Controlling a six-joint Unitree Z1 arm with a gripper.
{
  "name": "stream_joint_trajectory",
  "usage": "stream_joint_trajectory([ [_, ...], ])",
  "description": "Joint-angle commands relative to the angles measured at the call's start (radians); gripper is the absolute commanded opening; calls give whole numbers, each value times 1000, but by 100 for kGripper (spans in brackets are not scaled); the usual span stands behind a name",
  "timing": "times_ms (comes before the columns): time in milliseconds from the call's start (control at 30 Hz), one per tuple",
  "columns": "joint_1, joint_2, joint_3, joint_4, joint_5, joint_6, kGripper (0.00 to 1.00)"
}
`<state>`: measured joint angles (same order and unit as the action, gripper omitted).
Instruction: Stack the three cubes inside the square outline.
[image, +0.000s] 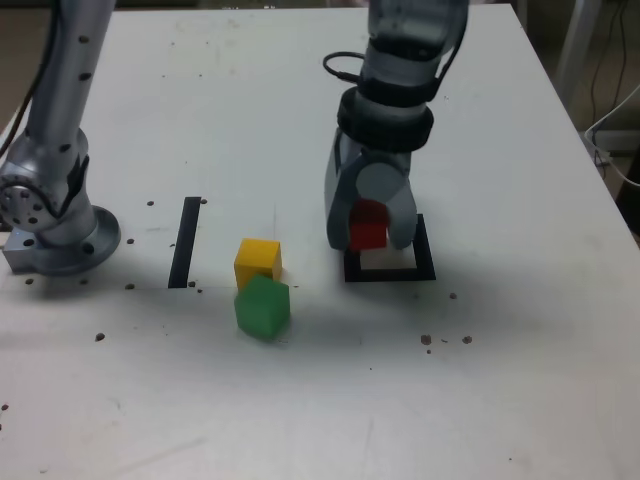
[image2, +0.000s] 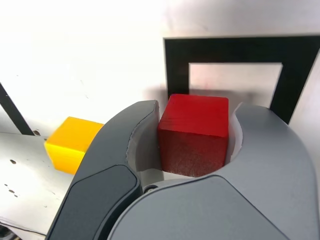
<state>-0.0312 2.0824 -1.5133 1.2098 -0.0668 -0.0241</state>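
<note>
My gripper (image: 369, 228) is shut on the red cube (image: 368, 226), holding it just above the square outline (image: 388, 272), over its edge nearer the exterior view's left. In the wrist view the red cube (image2: 194, 134) sits clamped between both jaws, with the black border of the square outline (image2: 176, 64) and its white interior beyond it. The yellow cube (image: 258, 259) rests on the table to the exterior view's left of the outline, and the green cube (image: 262, 307) lies right in front of it, turned at an angle. The yellow cube (image2: 73, 143) also shows beside one jaw.
A straight black strip (image: 185, 242) lies on the white table further to the exterior view's left. The arm's silver base (image: 55, 215) stands at the exterior view's left edge. Small dark specks dot the table (image: 500, 380). Cables hang past the table's right edge.
</note>
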Motion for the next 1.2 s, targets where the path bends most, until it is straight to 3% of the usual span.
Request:
stream_joint_trajectory([
  [0,-6,18,-17,10,-5,10,29],
  [767,-1,67,-61,4,-1,46,30],
  [867,3,73,-61,-2,-1,54,43],
  [1033,8,79,-59,-19,-5,72,81],
  [1167,15,81,-55,-24,-5,77,91],
])
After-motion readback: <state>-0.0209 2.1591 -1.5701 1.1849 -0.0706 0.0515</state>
